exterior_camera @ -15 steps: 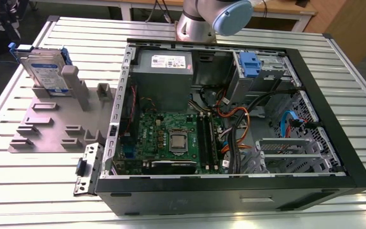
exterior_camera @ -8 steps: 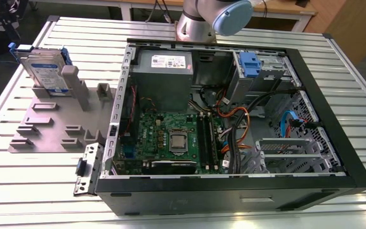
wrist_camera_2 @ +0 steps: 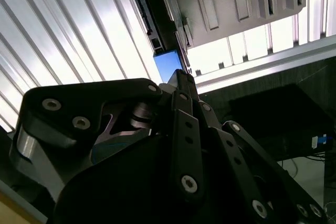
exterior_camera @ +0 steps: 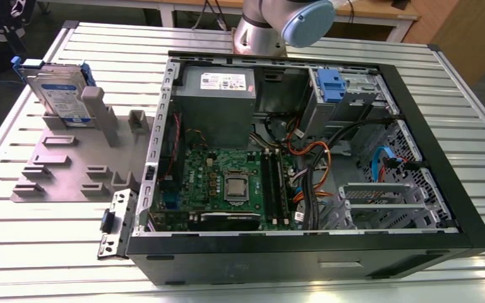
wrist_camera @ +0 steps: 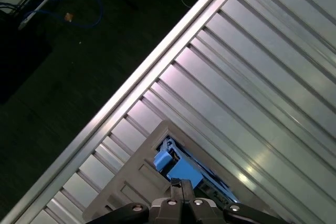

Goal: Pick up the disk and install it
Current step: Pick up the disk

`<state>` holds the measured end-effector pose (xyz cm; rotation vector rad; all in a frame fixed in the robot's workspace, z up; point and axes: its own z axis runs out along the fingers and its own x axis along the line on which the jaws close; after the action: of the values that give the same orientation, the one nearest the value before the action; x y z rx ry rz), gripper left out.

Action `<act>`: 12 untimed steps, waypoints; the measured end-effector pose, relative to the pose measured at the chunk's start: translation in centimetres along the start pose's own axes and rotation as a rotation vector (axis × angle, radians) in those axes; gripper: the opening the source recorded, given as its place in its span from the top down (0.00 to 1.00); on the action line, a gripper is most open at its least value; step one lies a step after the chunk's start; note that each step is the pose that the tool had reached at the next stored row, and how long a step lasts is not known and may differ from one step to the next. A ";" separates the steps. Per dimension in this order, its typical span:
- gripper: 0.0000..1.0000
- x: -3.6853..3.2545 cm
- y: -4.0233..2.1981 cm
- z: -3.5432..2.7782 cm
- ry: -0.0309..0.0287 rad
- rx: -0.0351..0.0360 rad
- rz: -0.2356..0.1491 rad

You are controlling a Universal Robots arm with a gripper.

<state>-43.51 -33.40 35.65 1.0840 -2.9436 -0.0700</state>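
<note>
While the disk (exterior_camera: 57,91) stood on edge in the grey holder (exterior_camera: 74,158) on the bench (exterior_camera: 40,252), just off the case (exterior_camera: 310,255) on the exterior view's left, nothing had hold of it. Its labelled face showed in the exterior view and its blue-framed top edge pointed up. The long side looked to run upright, though that was a judgement.

The case lay open on its side, well apart from the disk's slot, its board and cables bare. In the case's far corner, toward the exterior view's right, a bay held a bare blue bracket (exterior_camera: 331,85). The arm (exterior_camera: 268,25) rose just behind the case's far wall.

In the first wrist view the tool (wrist_camera: 180,184) hung above the holder, on the side away from the case, its fingertips drawn together with nothing between them. The disk's blue top edge (wrist_camera: 181,170) lay straight beyond those tips, below and apart from them. So the disk lay down along the tool's own line of reach, thin edge presented to it. The second wrist view agreed, with blue showing just past the tool's tip (wrist_camera_2: 184,80).
</note>
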 end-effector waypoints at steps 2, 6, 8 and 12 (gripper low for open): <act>0.89 0.00 0.00 0.00 0.0000 -0.0001 0.000; 0.89 0.00 0.00 0.00 -0.0001 0.0000 0.000; 0.89 0.00 0.00 0.00 0.0000 0.0000 0.000; 0.89 0.00 0.00 0.00 0.0003 -0.0001 -0.007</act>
<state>-43.51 -33.40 35.65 1.0941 -2.9398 -0.0700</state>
